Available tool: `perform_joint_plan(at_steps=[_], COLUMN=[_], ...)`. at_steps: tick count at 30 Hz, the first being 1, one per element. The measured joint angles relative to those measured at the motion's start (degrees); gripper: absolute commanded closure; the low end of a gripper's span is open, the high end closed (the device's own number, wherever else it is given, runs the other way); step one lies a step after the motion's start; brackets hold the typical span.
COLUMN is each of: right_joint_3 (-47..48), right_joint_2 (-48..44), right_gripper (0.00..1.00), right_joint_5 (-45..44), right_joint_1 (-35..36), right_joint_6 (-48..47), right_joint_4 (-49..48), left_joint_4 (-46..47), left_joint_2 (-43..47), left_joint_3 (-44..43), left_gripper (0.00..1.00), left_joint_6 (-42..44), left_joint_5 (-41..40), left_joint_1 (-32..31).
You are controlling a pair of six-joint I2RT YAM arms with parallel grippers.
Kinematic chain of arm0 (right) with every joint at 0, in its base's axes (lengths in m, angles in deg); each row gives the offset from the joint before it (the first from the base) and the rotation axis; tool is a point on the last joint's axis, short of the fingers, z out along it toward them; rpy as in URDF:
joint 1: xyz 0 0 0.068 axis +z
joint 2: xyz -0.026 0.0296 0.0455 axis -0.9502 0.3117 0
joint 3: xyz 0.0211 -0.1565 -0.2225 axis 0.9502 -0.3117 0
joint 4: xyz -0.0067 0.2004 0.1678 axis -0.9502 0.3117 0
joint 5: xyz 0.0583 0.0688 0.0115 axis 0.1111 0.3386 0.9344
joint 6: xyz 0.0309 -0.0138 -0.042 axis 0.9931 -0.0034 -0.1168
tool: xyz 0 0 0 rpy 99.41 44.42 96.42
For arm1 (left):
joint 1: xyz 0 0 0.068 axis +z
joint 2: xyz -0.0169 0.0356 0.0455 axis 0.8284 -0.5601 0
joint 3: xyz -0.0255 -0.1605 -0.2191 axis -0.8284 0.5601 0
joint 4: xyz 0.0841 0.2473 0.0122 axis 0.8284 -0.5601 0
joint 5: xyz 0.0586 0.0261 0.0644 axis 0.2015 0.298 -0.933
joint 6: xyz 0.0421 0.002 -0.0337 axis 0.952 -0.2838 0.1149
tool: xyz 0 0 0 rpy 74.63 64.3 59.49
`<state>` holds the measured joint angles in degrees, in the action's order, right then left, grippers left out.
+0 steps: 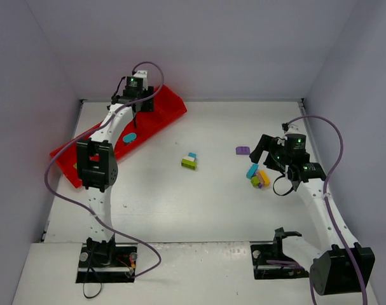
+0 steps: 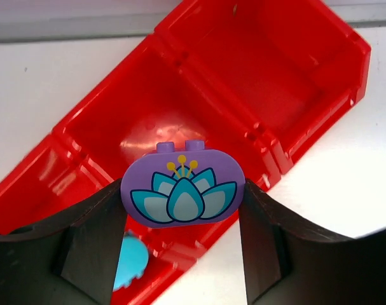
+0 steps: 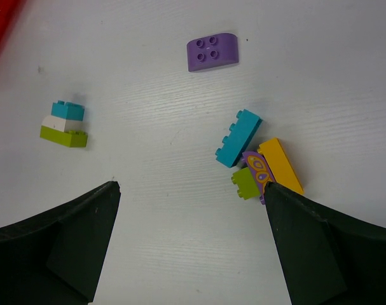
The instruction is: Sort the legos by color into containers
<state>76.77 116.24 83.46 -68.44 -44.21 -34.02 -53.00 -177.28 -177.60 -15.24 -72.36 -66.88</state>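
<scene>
My left gripper [image 2: 182, 213] is shut on a purple lego [image 2: 182, 187] printed with a teal lotus, holding it above a bare compartment of the red tray of containers [image 2: 243, 82]. A teal piece [image 2: 130, 260] lies in the neighbouring compartment. In the top view this gripper [image 1: 137, 101] hangs over the tray's far half [image 1: 170, 105]. My right gripper [image 3: 191, 185] is open above the table, nothing between its fingers. Beside its right finger lie a teal lego [image 3: 238, 137], an orange one [image 3: 280, 165], a green one [image 3: 245, 182] and a purple printed one [image 3: 259, 168].
A teal-white-green stack [image 3: 65, 124] stands mid-table, seen from above too [image 1: 190, 161]. A lone purple brick [image 3: 212, 51] lies beyond the cluster [image 1: 258, 176]. Grey walls close the table on three sides. The left arm's cable loops above the tray.
</scene>
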Motion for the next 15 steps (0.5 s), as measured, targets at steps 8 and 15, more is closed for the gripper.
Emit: perform_joint_plan(at_steps=[8,15], right_joint_3=[-0.2,-1.0], right_joint_2=[-0.1,-0.1], right_gripper=[0.07,0.07], right_joint_5=[0.0,0.0], right_joint_1=[0.0,0.0], right_joint_6=[0.0,0.1], right_joint_4=[-0.1,0.0], left_joint_4=[-2.9,-4.5], left_joint_2=[-7.8,-8.5], left_joint_3=[-7.1,-7.0], left_gripper=[0.41,0.22], left_joint_6=[1.2,1.4], left_joint_5=[0.1,0.2], left_joint_1=[0.5,1.0])
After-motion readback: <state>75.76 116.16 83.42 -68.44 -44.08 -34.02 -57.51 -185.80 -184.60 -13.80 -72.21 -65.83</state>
